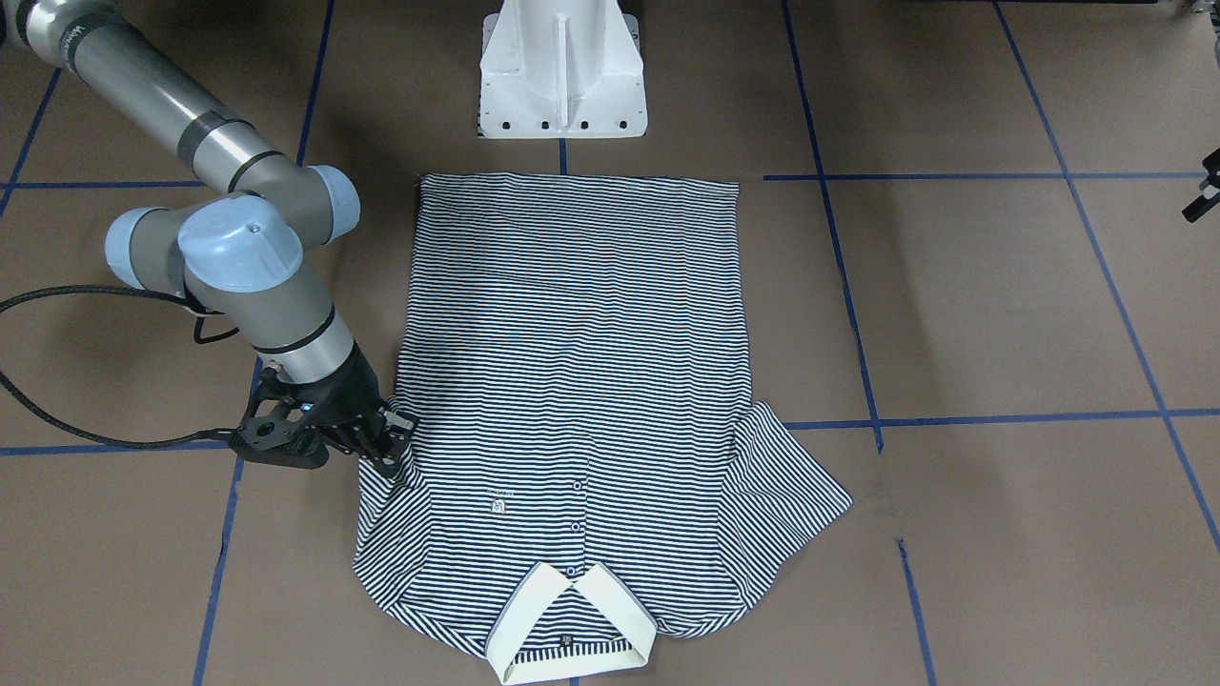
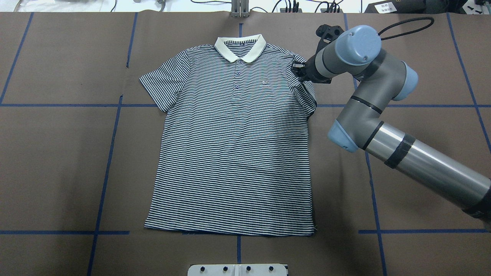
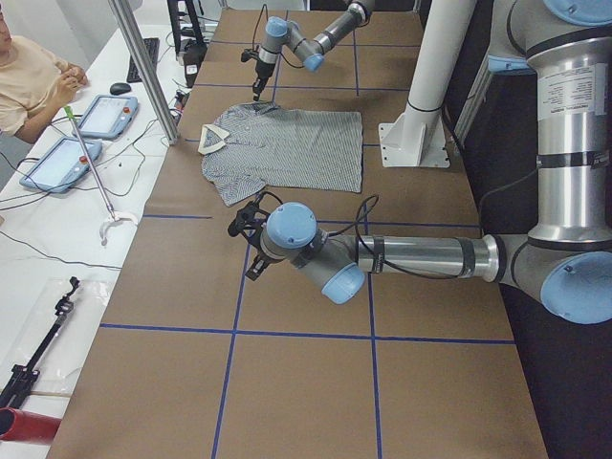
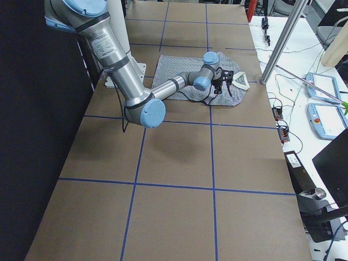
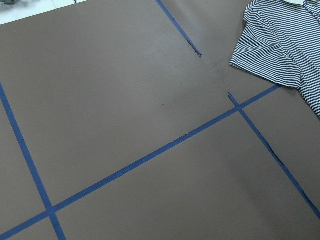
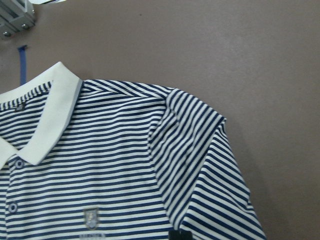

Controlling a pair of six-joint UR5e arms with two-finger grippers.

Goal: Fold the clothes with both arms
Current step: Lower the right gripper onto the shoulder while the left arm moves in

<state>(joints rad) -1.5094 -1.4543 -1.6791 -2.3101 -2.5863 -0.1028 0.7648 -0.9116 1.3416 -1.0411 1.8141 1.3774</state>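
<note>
- We see the polo shirt [image 2: 234, 153] as soft knit cloth, matt and mostly smooth, with a few wrinkles at one sleeve; its collar [image 2: 240, 49] is plain cream cloth
- The desk [image 2: 57, 161] has a brown, matt, paper-like cover crossed by smooth blue tape lines [image 2: 61, 105]
- On the right arm [image 2: 422, 161] we read a metal tube with a satin sheen, grey matt housings and smooth light-blue joint caps [image 2: 358, 45] that look plastic
- Its end effector [image 1: 393, 446] looks matt black; the cable [image 1: 57, 419] has a braided black sheath
- The pedestal [image 1: 562, 76] is white, smooth and slightly glossy

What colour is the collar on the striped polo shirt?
Plain cream collar on the navy-and-white striped polo shirt; clearest in the right wrist view.
</note>
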